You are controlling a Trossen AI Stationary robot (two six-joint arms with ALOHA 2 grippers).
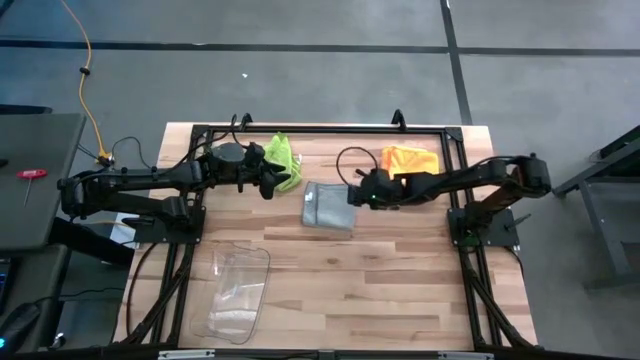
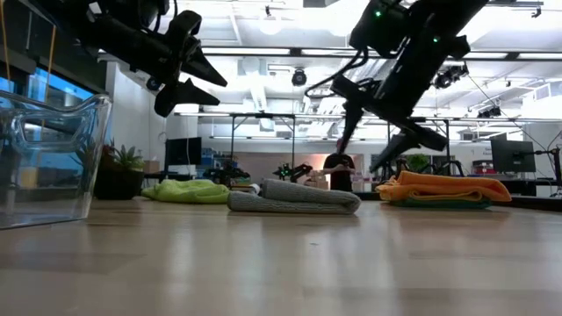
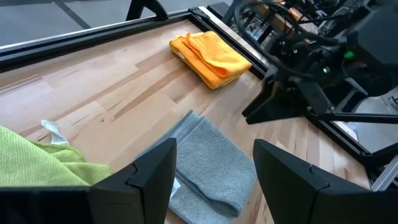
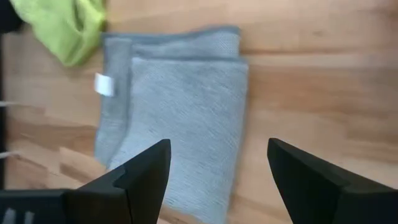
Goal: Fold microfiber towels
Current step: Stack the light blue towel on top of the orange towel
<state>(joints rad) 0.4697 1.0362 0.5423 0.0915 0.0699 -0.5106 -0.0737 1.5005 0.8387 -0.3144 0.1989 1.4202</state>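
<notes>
We see the grey towel lying folded on the wooden counter near its middle, flat, with a white tag showing at one edge in the right wrist view and its layers stacked a little unevenly. Our left pincer hangs above the counter just beside the towel's left side, its fingers spread and holding nothing; from its wrist camera the grey towel lies between and beyond the two fingers. Our right pincer hovers just off the towel's right edge, also spread and empty, with the grey towel lying flat below it. In the low view both pincers stand clear above the cloth, not touching it. The lime green towel lies crumpled at the back of the counter, just behind the left pincer and close to the grey towel's back left corner. The orange towel rests folded at the back right, behind the right arm; in the low view it sits on top of another folded cloth, dark green or teal. A clear plastic bin lies on the front left of the counter, well apart from the towels.
</notes>
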